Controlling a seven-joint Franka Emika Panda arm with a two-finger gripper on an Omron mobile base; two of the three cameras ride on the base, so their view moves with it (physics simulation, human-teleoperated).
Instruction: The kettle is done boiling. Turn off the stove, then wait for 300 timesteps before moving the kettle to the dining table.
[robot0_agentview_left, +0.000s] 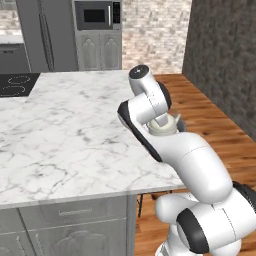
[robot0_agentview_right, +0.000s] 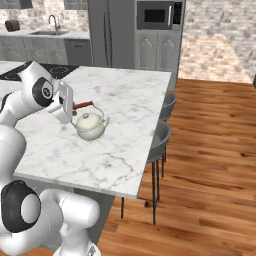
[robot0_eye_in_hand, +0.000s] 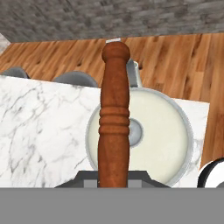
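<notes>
Holding kettle (robot0_agentview_left: 163, 127) behind my arm, over marble surface (robot0_agentview_left: 65, 135) | right base: hand (robot0_agentview_right: 71, 107) clamped on its brown handle (robot0_agentview_right: 83, 105), kettle at dining surface, seemingly ready for release | hand view: handle runs between my fingers, lid below.

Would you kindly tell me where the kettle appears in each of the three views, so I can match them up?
Left base view: kettle right of centre, mostly hidden behind the arm, near the table's right edge.
Right base view: left of centre, on the marble dining table, handle toward the arm.
Hand view: centre, seen from above, reddish-brown handle running up the middle.
Shared landmark: the veined marble top.
</notes>
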